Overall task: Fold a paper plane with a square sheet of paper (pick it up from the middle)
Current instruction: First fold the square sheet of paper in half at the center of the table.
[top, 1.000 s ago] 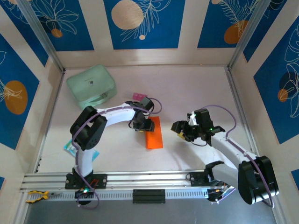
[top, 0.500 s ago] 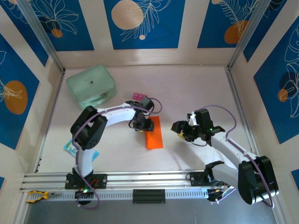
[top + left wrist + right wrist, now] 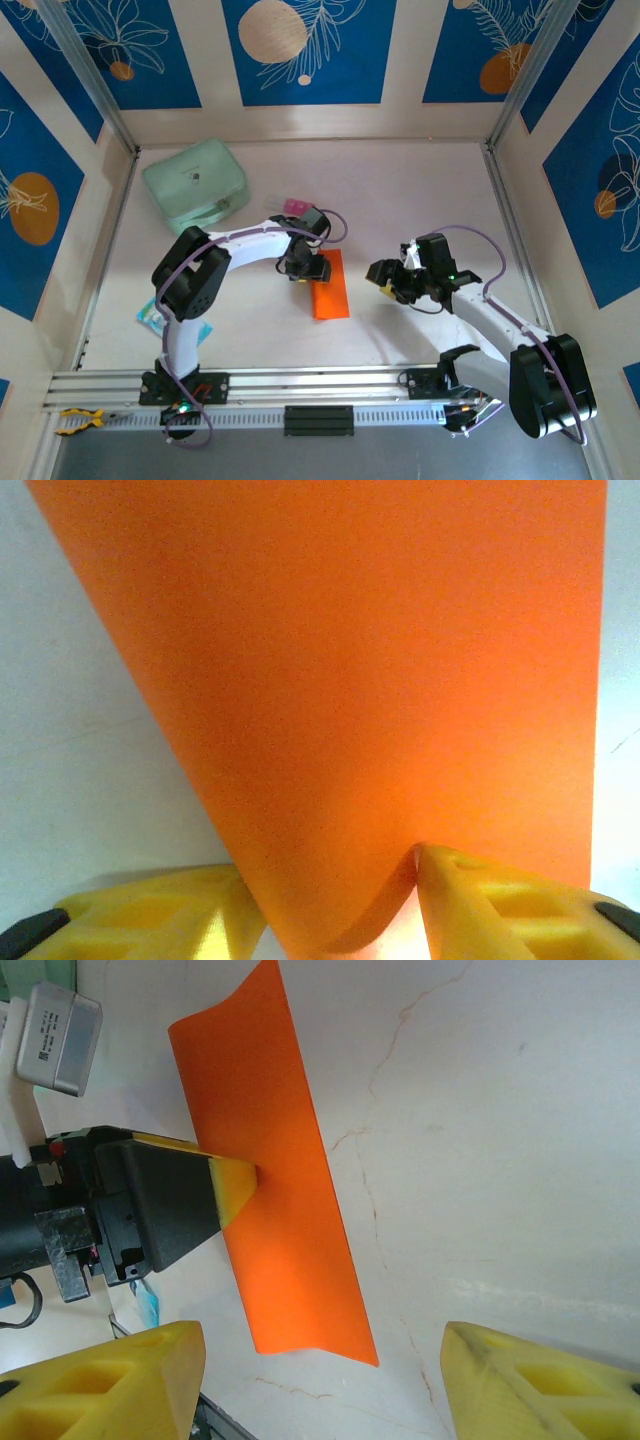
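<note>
pale table (image 3: 420,190), blue-patterned walls around it. the folded orange paper (image 3: 332,290) lies mid-table, one corner lifted. the left gripper (image 3: 305,268) sits at its left edge, fingers (image 3: 150,915) apart with the paper's end between them; i cannot tell whether they pinch it. the right gripper (image 3: 385,280) hangs just right of the paper, spread and empty. far left, the mint-green case (image 3: 195,186) is shut, contents hidden. the left arm partly hides a pink block (image 3: 296,206).

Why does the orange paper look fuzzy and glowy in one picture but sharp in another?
Left wrist view: the orange paper sits close to the lens, so it looks soft, with a bright glow near the yellow fingers. Right wrist view: farther off, its edges are crisp. Top view: small but sharp.
</note>
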